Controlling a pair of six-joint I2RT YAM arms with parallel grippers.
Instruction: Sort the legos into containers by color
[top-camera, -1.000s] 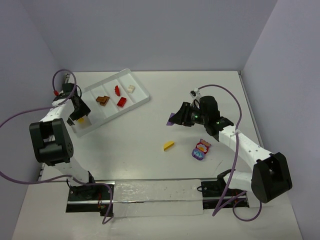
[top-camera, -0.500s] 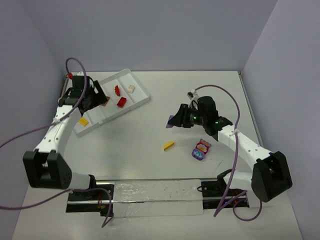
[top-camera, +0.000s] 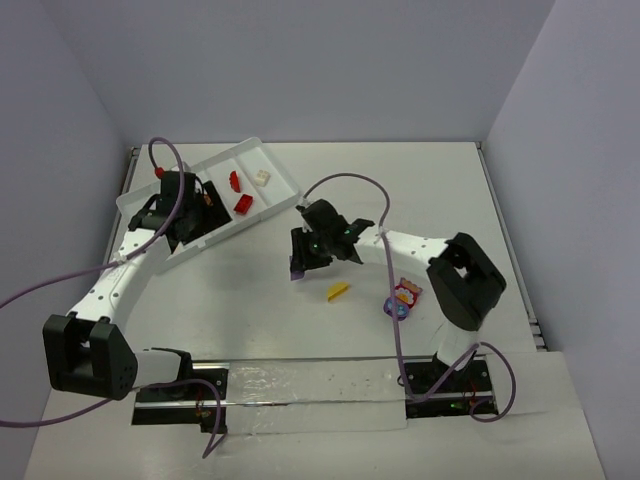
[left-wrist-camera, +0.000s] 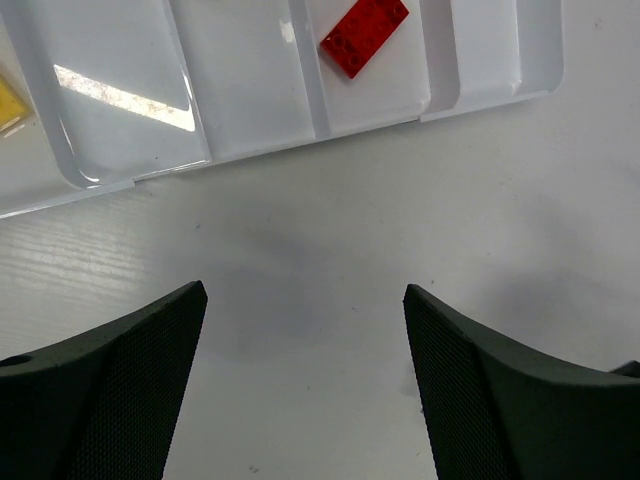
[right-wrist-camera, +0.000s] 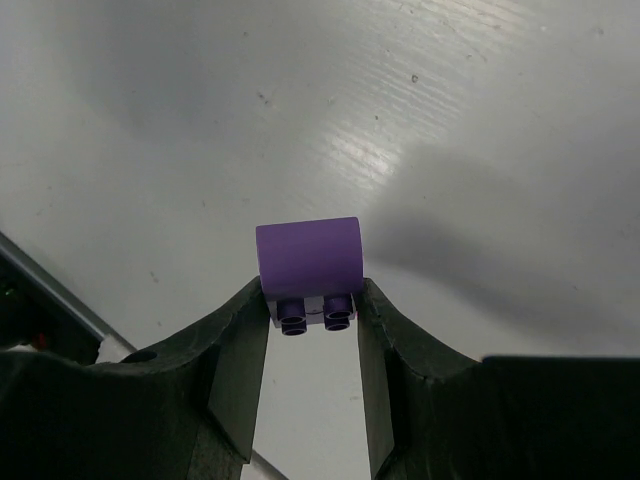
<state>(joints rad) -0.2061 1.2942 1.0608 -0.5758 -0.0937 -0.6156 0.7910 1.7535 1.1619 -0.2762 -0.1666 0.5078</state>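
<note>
While the right end effector (right-wrist-camera: 310, 300) is gripping a purple brick (right-wrist-camera: 307, 255), the left end effector (left-wrist-camera: 302, 295) is hovering open and empty. Next up, probably: the open table beside the tray.

Toward the far left corner, white tray (top-camera: 278, 190) with two red bricks (top-camera: 243, 204) and a white brick (top-camera: 262, 177); left gripper (top-camera: 203, 218) over its near part. Mid-table, right gripper (top-camera: 298, 262) pinching purple brick (top-camera: 297, 271); yellow brick (top-camera: 338, 291) and pink cluster (top-camera: 403, 297) nearer the near edge.
</note>
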